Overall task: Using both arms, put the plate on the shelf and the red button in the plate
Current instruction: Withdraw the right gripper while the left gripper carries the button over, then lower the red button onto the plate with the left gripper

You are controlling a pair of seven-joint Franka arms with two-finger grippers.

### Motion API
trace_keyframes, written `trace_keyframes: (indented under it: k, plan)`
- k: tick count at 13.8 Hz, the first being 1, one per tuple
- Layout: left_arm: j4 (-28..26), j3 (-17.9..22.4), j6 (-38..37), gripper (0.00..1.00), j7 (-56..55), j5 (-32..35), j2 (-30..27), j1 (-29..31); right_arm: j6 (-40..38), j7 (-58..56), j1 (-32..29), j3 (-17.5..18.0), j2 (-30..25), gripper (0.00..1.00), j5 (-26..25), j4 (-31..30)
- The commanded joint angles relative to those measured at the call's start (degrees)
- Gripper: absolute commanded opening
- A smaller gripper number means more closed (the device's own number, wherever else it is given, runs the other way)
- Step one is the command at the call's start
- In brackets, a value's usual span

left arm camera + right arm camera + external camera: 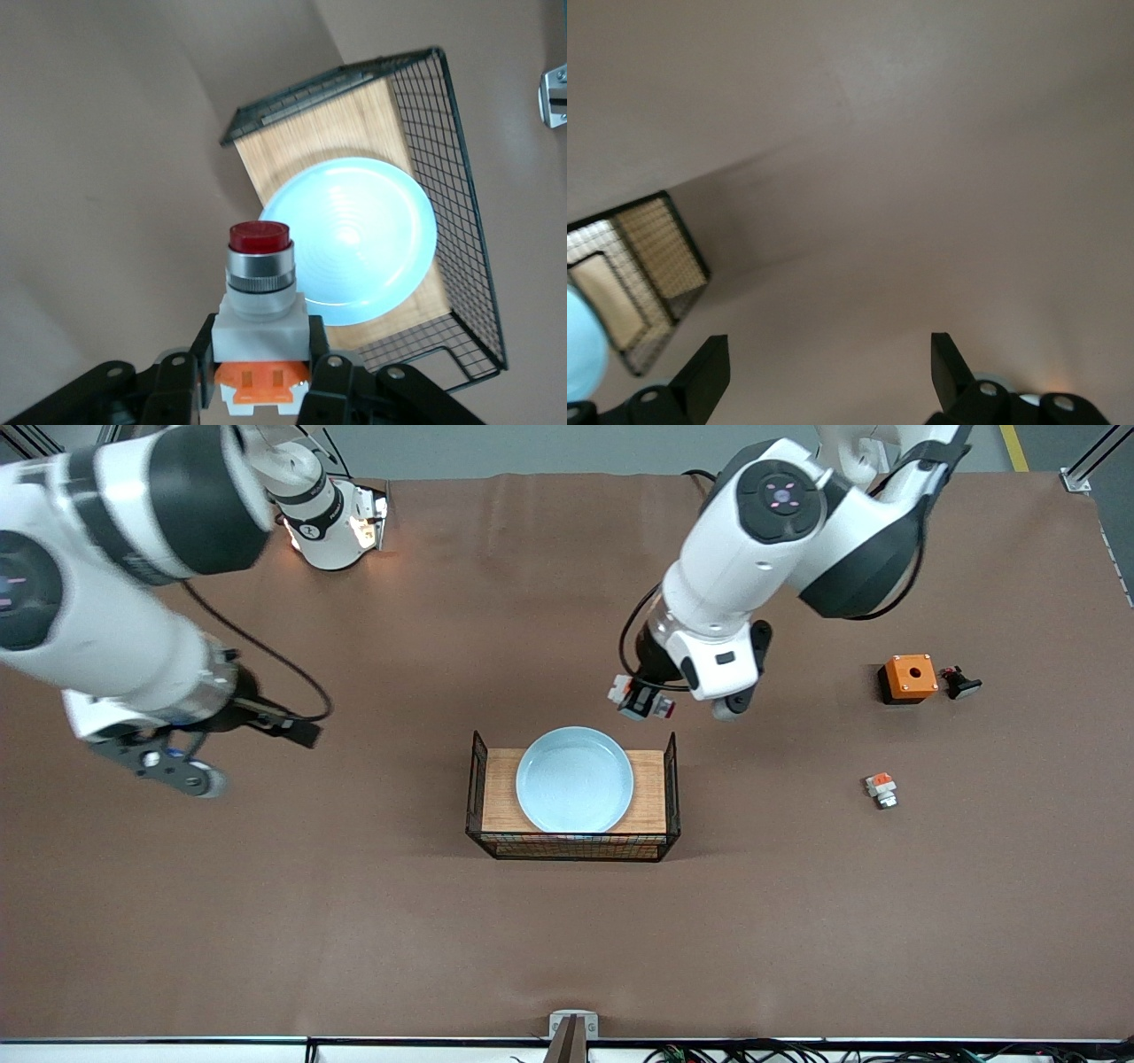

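Note:
The pale blue plate (574,779) lies in a wire basket with a wooden floor (503,779) at mid-table. My left gripper (640,698) hangs over the table just beside the basket's rim on the robots' side, shut on the red button (645,701). In the left wrist view the red button (260,266) has its dark red cap pointing away from the left gripper (261,376), with the plate (372,239) below it. My right gripper (199,779) is over bare table toward the right arm's end. In the right wrist view the right gripper (830,363) stands open with nothing between its fingers.
An orange box with a hole (908,677) and a small black part (959,683) sit toward the left arm's end. A similar switch part (881,789) lies nearer the front camera than they do. A metal bracket (573,1027) sits at the table's front edge.

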Motion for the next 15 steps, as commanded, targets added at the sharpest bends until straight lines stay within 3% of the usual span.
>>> trace_keyframes:
  k: [1, 5, 11, 15]
  plan:
    - [4.2, 0.5, 2.8, 0.33, -8.8, 2.9, 4.3, -2.8, 0.0, -10.4, -5.3, 0.9, -3.2, 1.0, 0.8, -4.2]
    - [7.9, 1.5, 3.1, 0.33, -17.7, 5.5, 9.8, -6.2, 0.2, -20.2, -10.4, 0.9, -5.3, 1.0, 0.4, -7.1]
    - [11.2, 15.8, 7.6, 0.33, -26.5, 5.3, 16.0, -18.5, 4.7, -24.4, -13.1, 0.8, -11.2, 1.0, 0.1, -16.5]
    - [11.6, 18.8, 12.6, 0.34, -26.8, 5.3, 18.8, -20.3, 12.4, -26.0, -13.4, 0.8, -18.6, 1.0, -1.2, -28.2]
